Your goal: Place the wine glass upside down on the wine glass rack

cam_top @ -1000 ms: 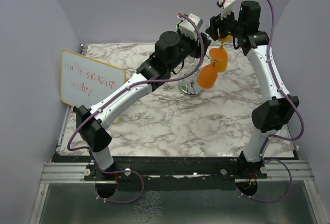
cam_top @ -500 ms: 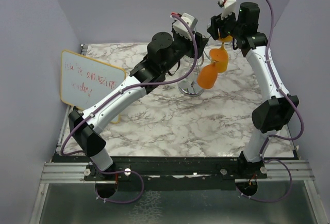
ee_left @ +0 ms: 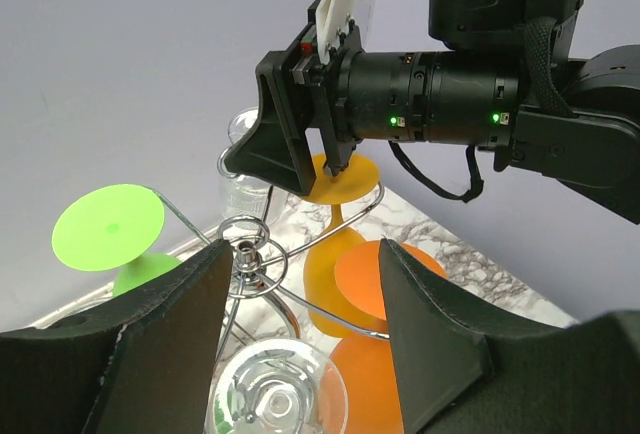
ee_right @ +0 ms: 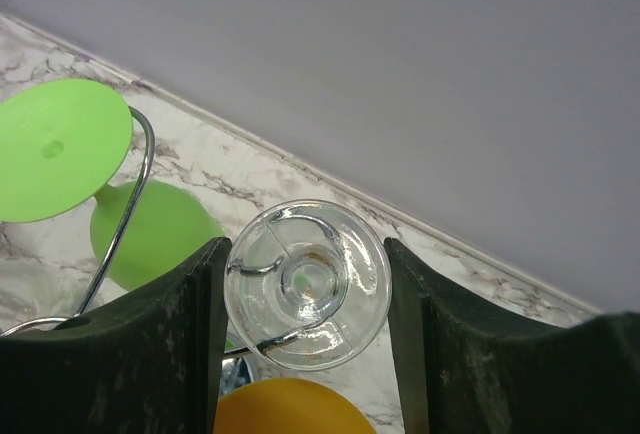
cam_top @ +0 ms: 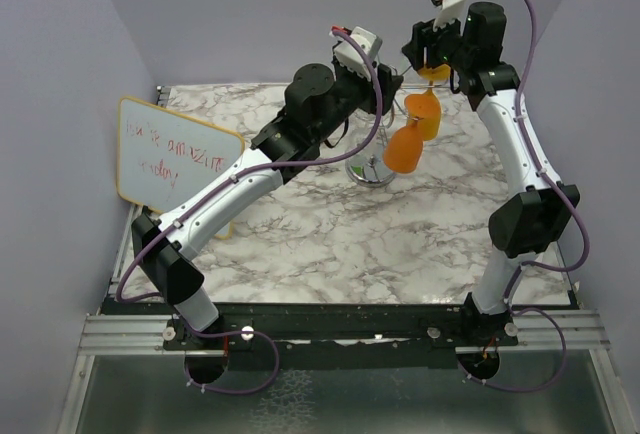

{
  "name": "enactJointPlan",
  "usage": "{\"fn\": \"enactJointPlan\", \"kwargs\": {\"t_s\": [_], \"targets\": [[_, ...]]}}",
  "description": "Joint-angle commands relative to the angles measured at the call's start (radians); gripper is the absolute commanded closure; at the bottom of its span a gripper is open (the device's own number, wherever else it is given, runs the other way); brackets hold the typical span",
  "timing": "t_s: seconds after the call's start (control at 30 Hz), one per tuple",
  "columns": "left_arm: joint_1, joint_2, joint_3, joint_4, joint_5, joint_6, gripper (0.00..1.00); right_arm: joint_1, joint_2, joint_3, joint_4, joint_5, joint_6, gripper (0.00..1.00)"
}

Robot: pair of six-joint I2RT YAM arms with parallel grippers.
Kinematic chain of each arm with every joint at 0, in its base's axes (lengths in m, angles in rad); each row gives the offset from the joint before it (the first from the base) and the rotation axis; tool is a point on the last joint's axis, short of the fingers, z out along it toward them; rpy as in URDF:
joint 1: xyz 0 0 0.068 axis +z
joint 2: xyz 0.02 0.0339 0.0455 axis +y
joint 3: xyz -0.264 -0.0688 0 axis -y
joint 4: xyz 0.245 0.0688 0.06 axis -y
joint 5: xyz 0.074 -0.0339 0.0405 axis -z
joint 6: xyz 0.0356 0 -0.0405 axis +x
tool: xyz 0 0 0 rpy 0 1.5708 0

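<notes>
Both arms are up at the wine glass rack (ee_left: 246, 246), which stands toward the back of the marble table (cam_top: 330, 234), its chrome post topped by a small ring. Here's the right claw (ee_right: 305, 244): fingers spread fairly wide, and the clear wine glass (ee_right: 307, 282) sits square in the gap, seen foot-on. It hangs upside down, foot uppermost, with a curl of the rack's wire running under the foot. The foot fills almost the whole gap, and I cannot tell whether the pads are actually pressing on it or only bracketing it.

Over to the left claw (ee_left: 305, 249): jaws well apart and nothing between them is gripped. It hovers above the rack's top ring, and another clear glass (ee_left: 275, 394) hangs just beneath it, with daylight on one side of its foot.

Around the rack, a green glass (ee_left: 108, 226) hangs inverted off to one side, and two orange glasses (cam_top: 408, 134) dangle below the right claw. A whiteboard (cam_top: 178, 154) with red scribble leans at the table's left edge.
</notes>
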Motion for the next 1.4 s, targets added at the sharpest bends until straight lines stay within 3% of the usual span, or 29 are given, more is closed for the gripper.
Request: {"fn": "enactJointPlan", "kwargs": {"t_s": [0.0, 0.2, 0.47, 1.07, 1.23, 1.37], "targets": [[0.004, -0.043, -0.018, 0.014, 0.013, 0.005, 0.38, -0.011, -0.023, -0.015, 0.133, 0.025, 0.032, 0.99], [0.004, -0.044, -0.017, 0.01, 0.01, 0.003, 0.38, -0.011, 0.004, -0.006, 0.175, 0.0, 0.049, 0.99], [0.004, -0.066, -0.041, 0.008, 0.004, -0.001, 0.38, -0.011, 0.084, 0.099, 0.096, -0.045, 0.045, 0.99], [0.004, -0.07, -0.06, 0.016, 0.004, -0.003, 0.38, -0.01, 0.104, 0.096, 0.064, -0.133, 0.042, 0.99], [0.004, -0.073, -0.066, 0.019, -0.002, -0.002, 0.38, -0.008, 0.108, 0.107, 0.038, -0.151, 0.017, 0.95], [0.004, -0.072, -0.068, 0.019, -0.003, -0.003, 0.37, -0.008, 0.102, 0.109, 0.031, -0.188, 0.038, 0.84]]}}
